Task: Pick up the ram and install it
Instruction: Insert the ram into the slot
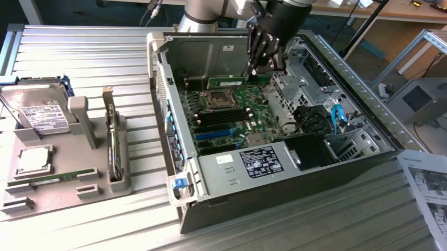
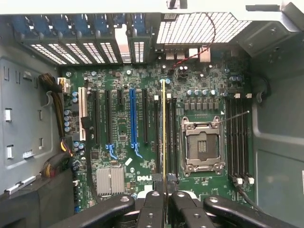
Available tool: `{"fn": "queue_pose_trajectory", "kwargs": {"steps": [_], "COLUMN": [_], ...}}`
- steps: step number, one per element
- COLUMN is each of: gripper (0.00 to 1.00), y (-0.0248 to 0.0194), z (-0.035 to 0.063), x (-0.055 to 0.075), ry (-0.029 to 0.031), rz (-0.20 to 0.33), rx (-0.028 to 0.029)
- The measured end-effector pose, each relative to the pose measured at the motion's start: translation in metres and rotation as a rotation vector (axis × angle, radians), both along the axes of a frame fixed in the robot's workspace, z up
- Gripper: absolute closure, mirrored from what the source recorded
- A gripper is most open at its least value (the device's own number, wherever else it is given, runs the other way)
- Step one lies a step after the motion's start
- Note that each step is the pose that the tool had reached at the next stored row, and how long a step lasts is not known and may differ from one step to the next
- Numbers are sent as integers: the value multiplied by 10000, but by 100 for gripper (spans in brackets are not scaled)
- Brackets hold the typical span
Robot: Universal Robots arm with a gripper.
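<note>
My gripper (image 1: 256, 72) reaches down into the open computer case (image 1: 175, 157) and is shut on the ram (image 1: 227, 82), a narrow green stick held level above the motherboard (image 1: 234, 123). In the wrist view the ram (image 2: 164, 133) appears edge-on as a thin gold line running out from between my fingertips (image 2: 164, 195). It hangs over the black memory slots (image 2: 172, 137) beside the empty processor socket (image 2: 203, 146). Whether the ram touches a slot I cannot tell.
A grey tray (image 1: 87, 196) on the exterior view's left carries a hard drive (image 1: 38, 112), an upright card with a metal bracket (image 1: 112, 141), a square silver chip (image 1: 33, 159) and a green stick (image 1: 56, 179). Drive cages and cables (image 1: 314, 120) crowd the case's right side. Papers (image 1: 427, 188) lie at the right.
</note>
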State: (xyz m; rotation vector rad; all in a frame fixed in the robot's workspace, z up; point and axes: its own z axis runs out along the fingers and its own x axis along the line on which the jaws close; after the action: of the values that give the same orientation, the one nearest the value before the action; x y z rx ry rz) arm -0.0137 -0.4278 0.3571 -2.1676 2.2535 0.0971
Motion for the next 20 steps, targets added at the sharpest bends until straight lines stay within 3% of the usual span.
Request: {"fn": "queue_pose_trajectory", "kwargs": {"steps": [20], "gripper": [88], "y": [-2], "z": [-189], "x": [0], "ry": [0], "rz": [0], "rx": [1]}}
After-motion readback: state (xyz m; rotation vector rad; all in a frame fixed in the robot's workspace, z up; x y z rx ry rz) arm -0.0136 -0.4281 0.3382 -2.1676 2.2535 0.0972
